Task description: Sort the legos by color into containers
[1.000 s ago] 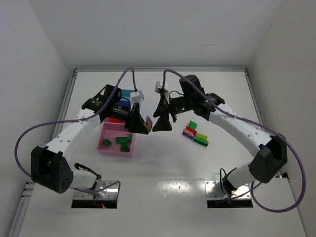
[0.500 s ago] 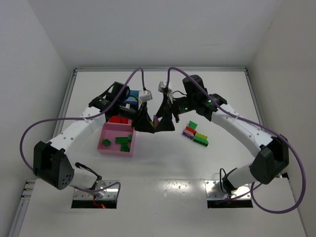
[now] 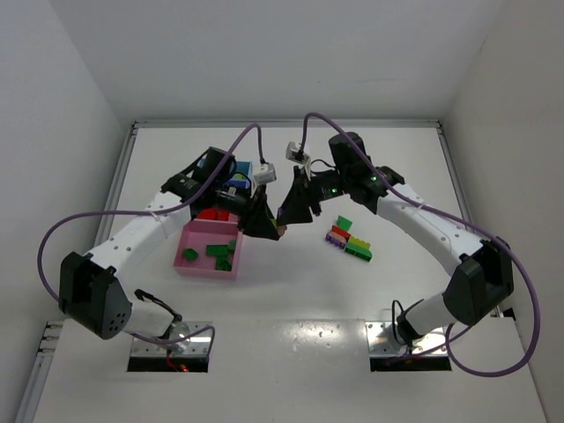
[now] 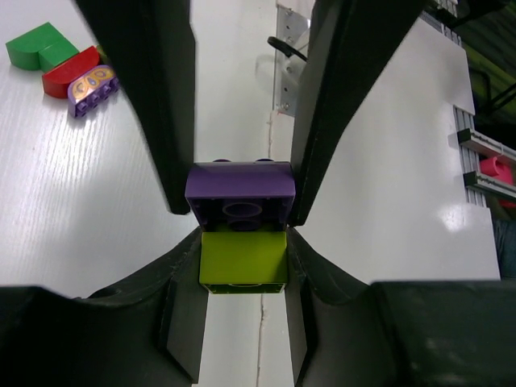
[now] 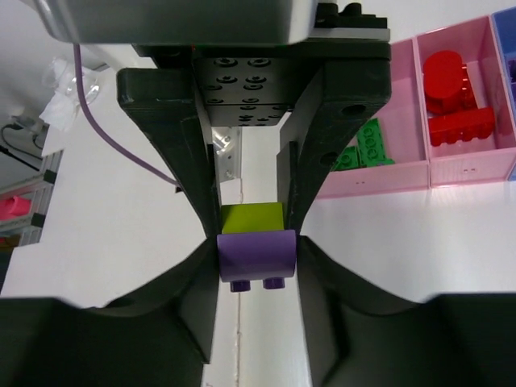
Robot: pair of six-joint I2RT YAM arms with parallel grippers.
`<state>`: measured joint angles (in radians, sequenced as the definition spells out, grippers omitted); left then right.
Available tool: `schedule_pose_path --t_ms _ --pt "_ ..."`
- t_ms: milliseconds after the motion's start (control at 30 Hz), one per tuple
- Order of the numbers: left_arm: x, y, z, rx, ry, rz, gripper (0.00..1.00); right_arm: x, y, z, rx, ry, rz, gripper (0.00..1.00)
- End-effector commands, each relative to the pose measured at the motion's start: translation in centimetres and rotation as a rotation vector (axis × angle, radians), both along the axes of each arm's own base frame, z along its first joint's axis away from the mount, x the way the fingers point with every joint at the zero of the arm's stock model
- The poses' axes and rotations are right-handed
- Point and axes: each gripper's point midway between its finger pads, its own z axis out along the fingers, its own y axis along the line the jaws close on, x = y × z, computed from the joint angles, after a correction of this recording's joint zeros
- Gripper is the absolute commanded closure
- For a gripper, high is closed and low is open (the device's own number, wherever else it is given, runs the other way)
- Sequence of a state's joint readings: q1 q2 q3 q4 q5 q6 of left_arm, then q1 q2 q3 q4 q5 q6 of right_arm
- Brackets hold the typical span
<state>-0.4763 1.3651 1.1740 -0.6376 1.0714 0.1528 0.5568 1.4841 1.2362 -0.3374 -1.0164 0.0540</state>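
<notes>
two hands, two bricks between them: the left hand (image 4: 242,270) pinches a lime brick (image 4: 242,256), the right hand (image 5: 256,258) pinches a purple brick (image 5: 256,251). the two bricks are pressed together above the table (image 3: 291,300), just right of the trays. two pink compartments show. the near pink compartment (image 3: 204,269) holds about four green legos (image 3: 218,254), and the second pink compartment (image 5: 476,165) holds two red legos (image 5: 451,89). one blue compartment (image 3: 231,166) lies beyond. about five loose legos (image 3: 348,238) in green, red, purple and lime sit bunched to the right. a second ago the hands stood slightly apart; now they meet. the loose bunch has not moved.
</notes>
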Motion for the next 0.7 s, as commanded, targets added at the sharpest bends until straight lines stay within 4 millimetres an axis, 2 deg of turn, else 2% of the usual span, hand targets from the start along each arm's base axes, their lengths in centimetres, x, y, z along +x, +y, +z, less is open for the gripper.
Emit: schedule_pose_path --t_ms 0,67,200,433,567,667 --pt "-0.3 -0.3 2.0 -0.044 -0.074 -0.019 0.71 -0.3 0.2 0.6 0.038 -0.006 0.036 0.62" --pt "-0.5 -0.1 1.4 -0.032 -0.067 -0.013 0.7 0.0 -0.1 0.6 0.038 -0.006 0.025 0.72" --pt "-0.5 0.1 1.2 -0.027 -0.09 0.002 0.7 1.0 -0.6 0.6 0.026 -0.025 -0.008 0.82" --pt "-1.5 1.3 0.1 0.005 -0.112 0.041 0.66 3.3 -3.0 1.4 0.014 -0.085 -0.084 0.87" --pt "-1.7 1.6 -0.1 0.015 -0.124 0.056 0.65 3.4 -4.1 1.4 -0.009 -0.124 -0.092 0.87" --pt "-1.0 2.3 0.0 0.012 -0.129 0.105 0.65 3.4 -4.6 1.0 -0.016 -0.119 -0.1 0.87"
